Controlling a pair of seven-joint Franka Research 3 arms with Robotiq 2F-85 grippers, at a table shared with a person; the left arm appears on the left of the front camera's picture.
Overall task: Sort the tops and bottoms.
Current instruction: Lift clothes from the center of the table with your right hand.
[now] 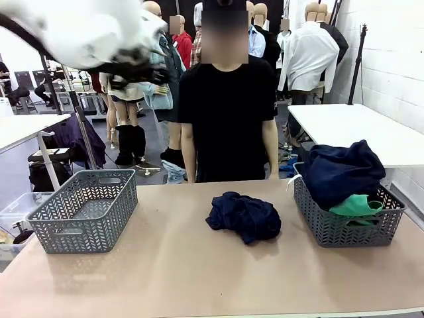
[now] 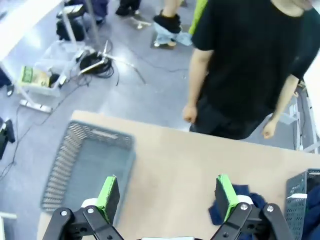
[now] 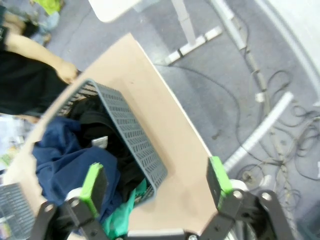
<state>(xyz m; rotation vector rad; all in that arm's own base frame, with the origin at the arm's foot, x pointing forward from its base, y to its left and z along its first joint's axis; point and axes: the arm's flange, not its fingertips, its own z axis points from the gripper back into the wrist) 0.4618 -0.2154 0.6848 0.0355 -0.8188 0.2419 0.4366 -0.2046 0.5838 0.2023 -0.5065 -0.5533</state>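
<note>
**Both hands released and high; the sorting looks barely begun**

The left hand (image 2: 167, 197) hangs well above the surface (image 1: 199, 271) with its green pads spread wide and nothing between them, looking across the far-left and middle of the surface; the right hand (image 3: 156, 186) is likewise released and bare, poised high over the right end; neither touches any cloth.

Going from the biggest thing down: the surface carries two grey baskets and one loose garment; the person (image 1: 228, 119) in black stands at the far edge with arms down, hands off the things; the right basket (image 1: 351, 228) is heaped, a bulky navy garment (image 1: 341, 169) mounded over its far rim; the left basket (image 1: 86, 212) holds nothing that I can see; the loose dark navy garment (image 1: 244, 217) lies crumpled near the middle, apart from both baskets; the bottoms (image 1: 358, 207), teal-green, sit in the right basket at its near side, partly tucked under the navy heap, and show again from the right wrist at that basket's corner (image 3: 122, 215).

My judgement: with one basket bare and the other piled with mixed clothes, little or nothing is sorted; the bottoms, the heap above them and the middle garment all seem left to place; whether the middle garment is a top or a bottom I cannot tell.
</note>
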